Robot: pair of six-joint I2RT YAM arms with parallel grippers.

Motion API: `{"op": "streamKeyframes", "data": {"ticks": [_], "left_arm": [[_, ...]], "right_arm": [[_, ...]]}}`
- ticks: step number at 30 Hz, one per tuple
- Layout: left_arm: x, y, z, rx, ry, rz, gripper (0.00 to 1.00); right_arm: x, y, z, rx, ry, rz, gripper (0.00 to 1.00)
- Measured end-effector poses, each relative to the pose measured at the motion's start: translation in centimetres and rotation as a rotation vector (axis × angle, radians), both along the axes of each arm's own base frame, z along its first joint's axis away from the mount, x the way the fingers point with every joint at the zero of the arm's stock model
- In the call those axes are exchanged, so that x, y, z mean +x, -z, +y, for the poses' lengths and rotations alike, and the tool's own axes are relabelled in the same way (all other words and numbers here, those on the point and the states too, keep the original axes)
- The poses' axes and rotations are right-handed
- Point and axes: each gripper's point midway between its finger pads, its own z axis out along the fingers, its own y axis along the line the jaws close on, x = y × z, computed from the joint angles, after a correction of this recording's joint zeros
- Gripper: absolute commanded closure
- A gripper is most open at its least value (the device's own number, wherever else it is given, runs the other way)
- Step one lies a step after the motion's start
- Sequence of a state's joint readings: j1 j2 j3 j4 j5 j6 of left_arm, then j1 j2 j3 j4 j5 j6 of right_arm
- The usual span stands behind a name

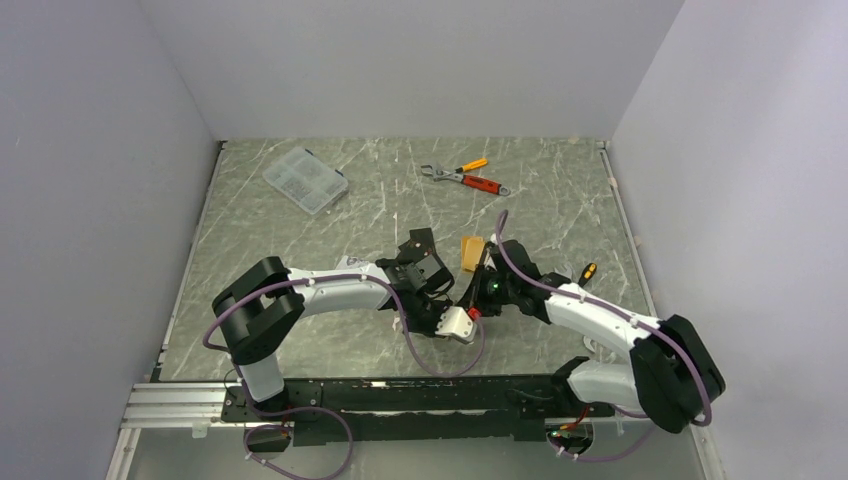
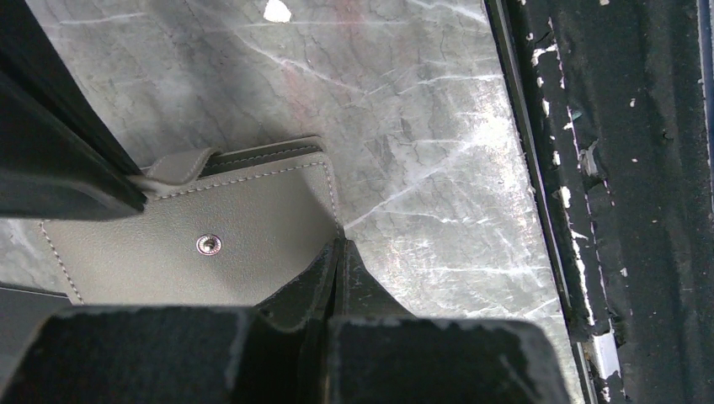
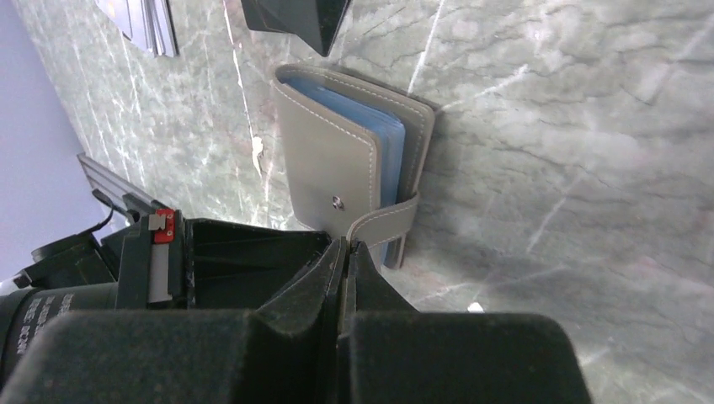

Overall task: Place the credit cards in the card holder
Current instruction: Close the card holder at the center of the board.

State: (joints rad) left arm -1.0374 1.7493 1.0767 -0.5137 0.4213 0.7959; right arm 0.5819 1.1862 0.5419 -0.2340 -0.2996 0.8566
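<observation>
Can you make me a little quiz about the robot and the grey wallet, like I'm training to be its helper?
1. True or false: the card holder has its tab unfastened, leaving the snap stud bare.
2. What colour is the card holder's lining? A red, B blue, C yellow.
3. Fill in: the left gripper and the right gripper are both ____.
Key: 1 true; 2 B; 3 shut.

Green marbled table [image 1: 560, 215], grey card holder [image 3: 328, 160], orange card [image 1: 471, 252], clear compartment box [image 1: 306, 180], orange-handled tools [image 1: 472, 181]
</observation>
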Motion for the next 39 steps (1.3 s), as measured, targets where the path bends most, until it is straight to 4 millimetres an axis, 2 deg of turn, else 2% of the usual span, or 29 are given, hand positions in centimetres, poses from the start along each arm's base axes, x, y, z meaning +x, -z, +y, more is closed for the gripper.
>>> {"op": "streamKeyframes", "data": {"ticks": [9, 29, 33, 39], "left_arm": [[0.0, 0.0, 0.0, -0.006, 0.018, -0.012, 0.99], [0.3, -0.3, 0.4, -0.003, 0.031, -0.021, 1.0], [1.1, -0.5, 1.3, 0.009, 0.002, -0.004, 1.0], [3.9, -0.9, 3.1, 0.004, -0.098, 0.016, 1.0]], "right_arm": [[-0.1, 1.9, 1.6, 0.047, -0.059, 0.078, 1.0], [0.7, 3.1, 2.7, 0.042, -0.09, 0.133, 1.0], [0.8, 3.1, 2.8, 0.032, -0.103, 0.131, 1.0], [0.9, 3.0, 2.5, -0.003, -0.124, 0.133, 1.0]]}}
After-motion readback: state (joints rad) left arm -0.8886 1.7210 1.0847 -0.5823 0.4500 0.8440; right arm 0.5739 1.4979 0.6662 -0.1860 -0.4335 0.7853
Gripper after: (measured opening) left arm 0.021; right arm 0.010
